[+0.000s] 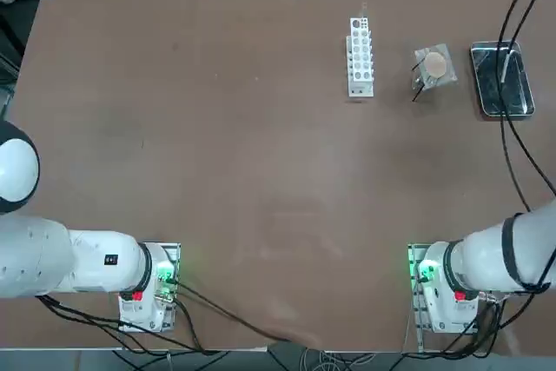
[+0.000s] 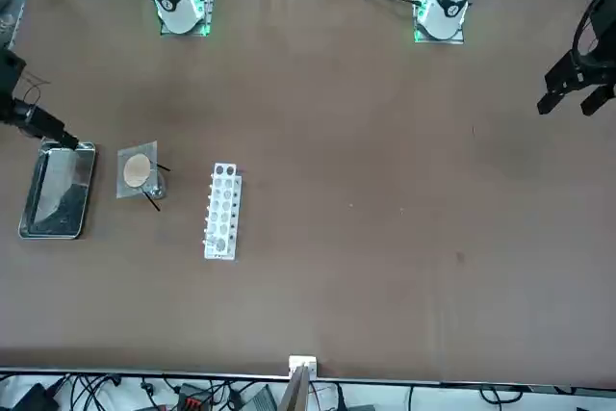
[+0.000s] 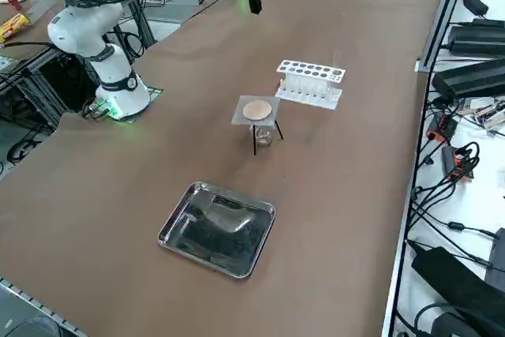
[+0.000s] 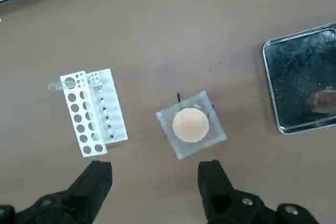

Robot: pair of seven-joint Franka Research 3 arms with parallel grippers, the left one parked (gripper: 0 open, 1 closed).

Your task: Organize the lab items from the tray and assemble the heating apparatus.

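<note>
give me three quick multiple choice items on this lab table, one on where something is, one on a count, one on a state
1. Where does the mesh sit?
A. in the tray
B. on top of the tripod, over the burner
C. flat on the rack

2. How many objects lie in the tray?
A. none
B. one
C. three

3. How is the right tool?
A. shut on the mesh
B. shut on nothing
C. open, holding nothing

Answers:
1 B: the right side view shows the mesh raised on the tripod legs with the glass burner beneath, between the tray and the tube rack.
2 A: only the tray's shiny floor shows.
3 C: the wrist view shows both fingers spread above the table with nothing between them.
</note>
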